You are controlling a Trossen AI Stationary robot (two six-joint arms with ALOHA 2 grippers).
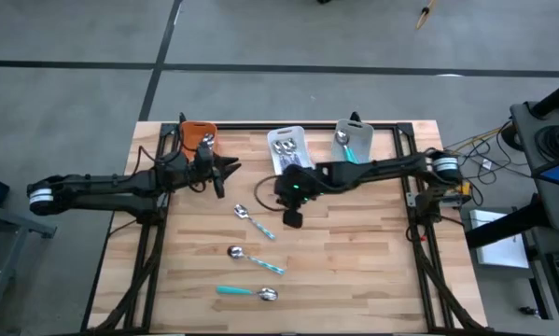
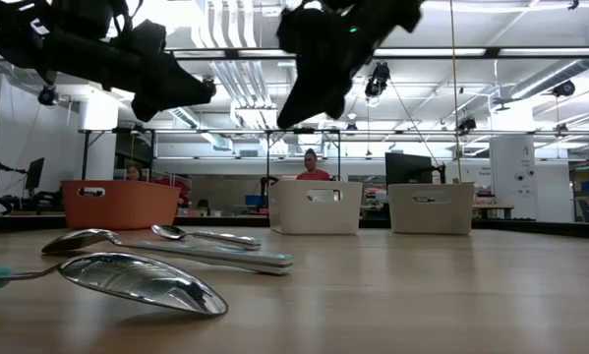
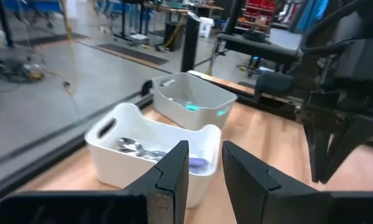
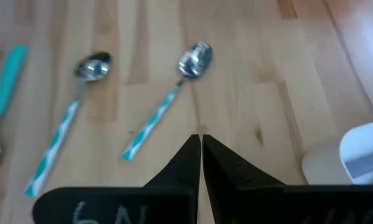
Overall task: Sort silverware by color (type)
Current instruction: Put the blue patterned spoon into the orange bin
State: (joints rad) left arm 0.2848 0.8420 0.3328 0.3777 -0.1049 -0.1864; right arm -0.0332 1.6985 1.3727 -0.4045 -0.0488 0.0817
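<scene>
The left tool [image 1: 225, 174] hovers beside the orange bin [image 1: 198, 135], its fingers a narrow gap apart and empty. Mid-tabletop [image 1: 372, 271], two striped spoons [image 1: 254, 222] [image 1: 257, 260] and a teal-handled spoon [image 1: 247, 292] lie apart from one another. The right tool [image 1: 293, 218] hangs above the wood near the white bin [image 1: 287, 149], fingers pressed together, holding nothing. A grey bin [image 1: 352, 140] holds teal cutlery.
</scene>
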